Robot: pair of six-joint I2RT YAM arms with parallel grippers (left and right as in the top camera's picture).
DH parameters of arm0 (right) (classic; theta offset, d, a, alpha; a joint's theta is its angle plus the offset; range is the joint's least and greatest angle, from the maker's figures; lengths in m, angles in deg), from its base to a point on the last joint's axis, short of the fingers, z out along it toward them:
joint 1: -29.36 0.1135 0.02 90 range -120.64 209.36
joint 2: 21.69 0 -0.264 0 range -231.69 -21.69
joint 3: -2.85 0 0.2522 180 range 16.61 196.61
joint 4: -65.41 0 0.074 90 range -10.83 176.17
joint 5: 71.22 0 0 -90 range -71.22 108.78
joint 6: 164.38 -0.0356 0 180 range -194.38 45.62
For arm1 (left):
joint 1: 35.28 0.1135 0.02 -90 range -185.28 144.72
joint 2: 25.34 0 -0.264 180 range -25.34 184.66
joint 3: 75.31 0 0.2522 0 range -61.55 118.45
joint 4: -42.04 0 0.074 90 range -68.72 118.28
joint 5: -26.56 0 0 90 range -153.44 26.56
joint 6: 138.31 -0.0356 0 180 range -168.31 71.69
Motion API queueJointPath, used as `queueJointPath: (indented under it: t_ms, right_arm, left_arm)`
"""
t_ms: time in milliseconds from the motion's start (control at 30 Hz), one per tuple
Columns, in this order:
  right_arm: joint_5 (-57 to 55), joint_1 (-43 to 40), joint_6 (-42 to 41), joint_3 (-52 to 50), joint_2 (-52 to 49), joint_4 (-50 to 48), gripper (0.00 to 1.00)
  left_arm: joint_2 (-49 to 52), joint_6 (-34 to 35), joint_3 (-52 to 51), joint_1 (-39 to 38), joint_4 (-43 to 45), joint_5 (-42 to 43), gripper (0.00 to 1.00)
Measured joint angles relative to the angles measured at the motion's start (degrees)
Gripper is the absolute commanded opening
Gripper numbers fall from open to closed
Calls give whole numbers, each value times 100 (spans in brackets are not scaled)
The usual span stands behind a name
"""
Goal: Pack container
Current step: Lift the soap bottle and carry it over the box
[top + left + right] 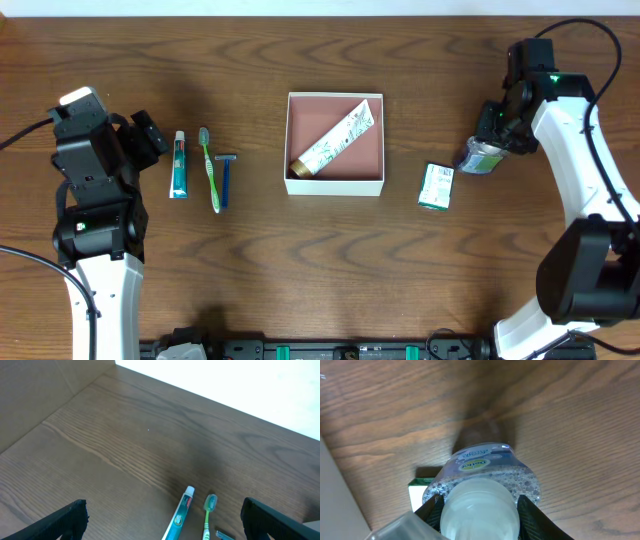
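The container [335, 185] is a shallow white-walled box with a reddish-brown floor at the table's middle. A white patterned tube [336, 140] lies diagonally inside it. My right gripper [497, 133] is shut on the white cap of a clear bottle [482, 157], right of the container; the right wrist view shows the bottle [485, 477] between the fingers [480, 512]. My left gripper [148, 137] is open and empty at the left. A toothpaste tube [179, 164], a green toothbrush [210, 168] and a blue razor [226, 176] lie beside it. The left wrist view shows the toothpaste [179, 517] and toothbrush [208, 512].
A small green-and-white carton [436, 186] lies flat between the container and the bottle; its corner shows in the right wrist view [417, 491]. The wooden table [320, 290] runs to the front edge, where a black rail sits.
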Motion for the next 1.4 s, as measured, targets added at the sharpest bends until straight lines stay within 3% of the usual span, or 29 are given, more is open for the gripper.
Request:
queueJointPath:
  t_ms: [367,567,800,1067,1400]
  right_arm:
    - [7,573,44,254,284,114,1]
    - [103,1412,210,1147,341,354,1]
    - [203,2413,286,1921,442,-2,1]
    - [245,3128,284,1976,413,-389,1]
    - [719,3558,284,1987,-422,-212,1]
  left_arm:
    - [0,0,0,0,0,0,98]
    - [0,0,0,0,0,0,98]
    - [0,0,0,0,0,2,98]
    - [0,0,0,0,0,0,98]
    - [0,0,0,0,0,0,98]
